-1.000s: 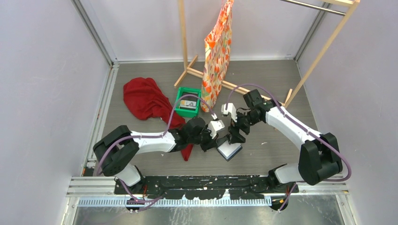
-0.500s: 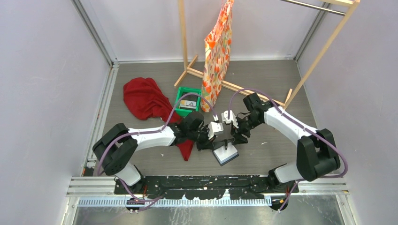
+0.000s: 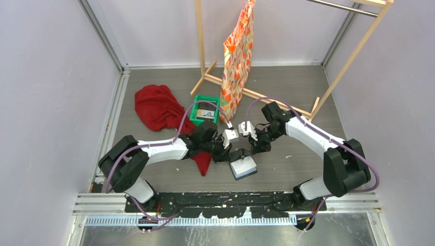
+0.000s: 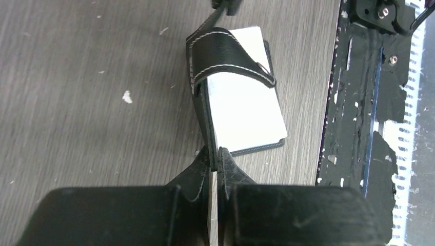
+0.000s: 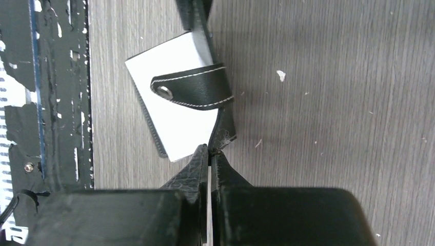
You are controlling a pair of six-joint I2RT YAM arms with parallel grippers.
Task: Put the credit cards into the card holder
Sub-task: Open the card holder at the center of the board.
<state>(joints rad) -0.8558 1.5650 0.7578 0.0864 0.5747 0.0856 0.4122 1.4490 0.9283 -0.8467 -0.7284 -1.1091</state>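
The right gripper (image 5: 210, 149) has closed onto the upright black flap of the card holder (image 3: 243, 167). The left gripper (image 4: 215, 154) is clamped on the same flap's opposite end. The holder's pale-lined half lies flat just beyond both sets of fingertips.

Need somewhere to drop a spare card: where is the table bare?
Bare table lies between the wallet and the right arm, and behind the red cloth. Crowded around the wallet, where both jaws pinch it.

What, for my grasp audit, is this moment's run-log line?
left hand: shut on card holder | right hand: shut on card holder | flap: upright
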